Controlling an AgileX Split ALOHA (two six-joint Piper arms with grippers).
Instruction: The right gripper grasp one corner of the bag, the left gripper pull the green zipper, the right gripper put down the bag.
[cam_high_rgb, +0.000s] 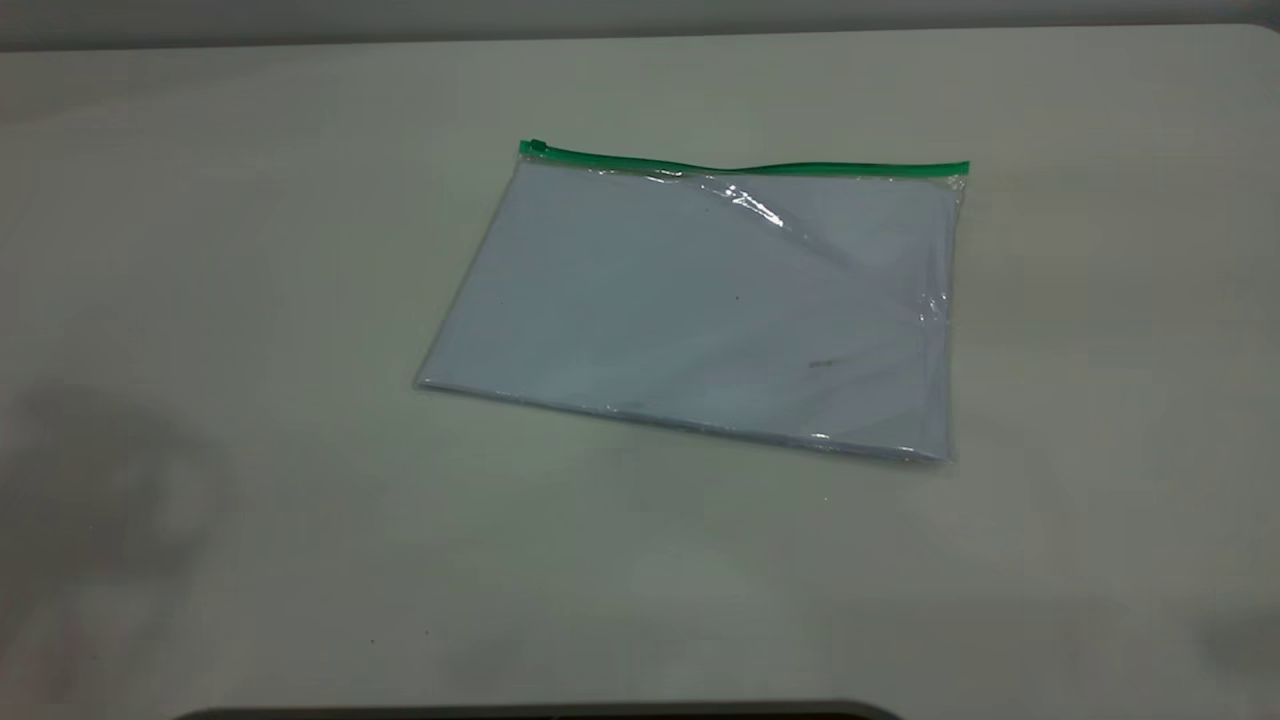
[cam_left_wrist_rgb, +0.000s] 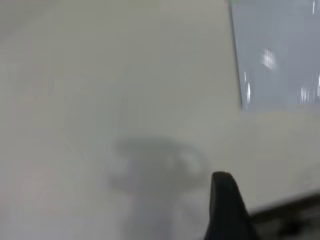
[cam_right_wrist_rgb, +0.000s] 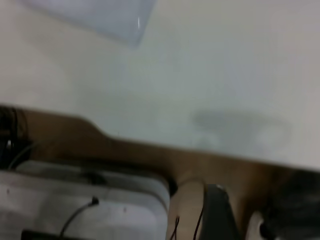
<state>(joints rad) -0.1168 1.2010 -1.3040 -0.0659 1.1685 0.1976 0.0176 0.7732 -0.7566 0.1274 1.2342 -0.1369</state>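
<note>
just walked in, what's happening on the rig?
Nothing is being handled yet. The bag lies flat on the table, untouched, its green zipper along the far edge with the slider at the left end. Neither arm appears in the exterior view. Only the tip of the left end effector shows, off the bag's corner.

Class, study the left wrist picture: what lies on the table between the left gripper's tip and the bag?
Nothing but bare table. In the left wrist view the gripper's shadow falls to the left of the left gripper, not between it and the bag.
</note>
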